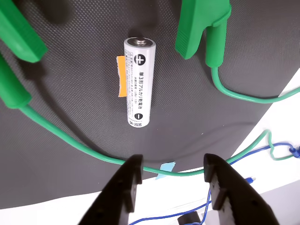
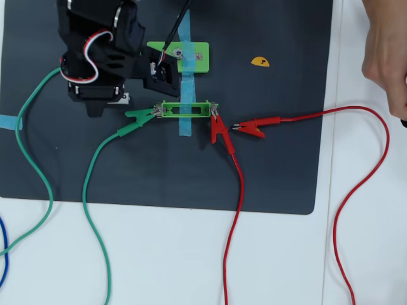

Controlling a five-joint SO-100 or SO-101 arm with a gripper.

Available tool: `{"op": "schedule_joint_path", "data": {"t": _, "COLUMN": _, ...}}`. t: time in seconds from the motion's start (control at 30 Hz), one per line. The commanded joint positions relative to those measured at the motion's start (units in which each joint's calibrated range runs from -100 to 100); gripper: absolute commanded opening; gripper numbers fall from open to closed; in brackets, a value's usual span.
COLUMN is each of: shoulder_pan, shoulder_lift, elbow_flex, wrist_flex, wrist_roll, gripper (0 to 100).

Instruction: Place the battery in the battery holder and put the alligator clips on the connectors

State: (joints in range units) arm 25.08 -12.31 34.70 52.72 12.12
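In the wrist view the battery [image 1: 138,82], white with dark print, lies flat on the dark mat with its plus end away from me. My gripper [image 1: 173,180] hangs open just short of its minus end, its black fingers [image 1: 123,192] holding nothing. Green alligator clips lie to its upper right [image 1: 200,28] and far left [image 1: 18,35]. In the overhead view the arm [image 2: 95,57] hides the gripper. The battery holder [image 2: 198,110] is an open frame with nothing in it. A green clip [image 2: 137,121] touches its left connector [image 2: 156,110]; a red clip [image 2: 220,132] touches the right one.
A second red clip [image 2: 252,128] lies loose on the mat right of the holder. The wider green block with the bulb [image 2: 194,56] sits above it under blue tape [image 2: 184,127]. A person's hand [image 2: 388,57] is at the top right. Green wire [image 1: 70,140] and blue wire cross near the mat's edge.
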Motion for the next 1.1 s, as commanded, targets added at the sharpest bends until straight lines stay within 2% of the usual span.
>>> {"op": "schedule_joint_path", "data": {"t": 0.0, "shoulder_pan": -0.40, "shoulder_lift": 1.12, "elbow_flex": -2.06, "wrist_flex": 0.26, "wrist_roll": -0.27, "gripper": 12}}
{"op": "schedule_joint_path", "data": {"t": 0.33, "shoulder_pan": -0.30, "shoulder_lift": 6.56, "elbow_flex": -2.50, "wrist_flex": 0.18, "wrist_roll": -0.27, "gripper": 12}}
{"op": "schedule_joint_path", "data": {"t": 1.07, "shoulder_pan": -1.61, "shoulder_lift": 7.07, "elbow_flex": -2.15, "wrist_flex": -0.51, "wrist_roll": -0.22, "gripper": 13}}
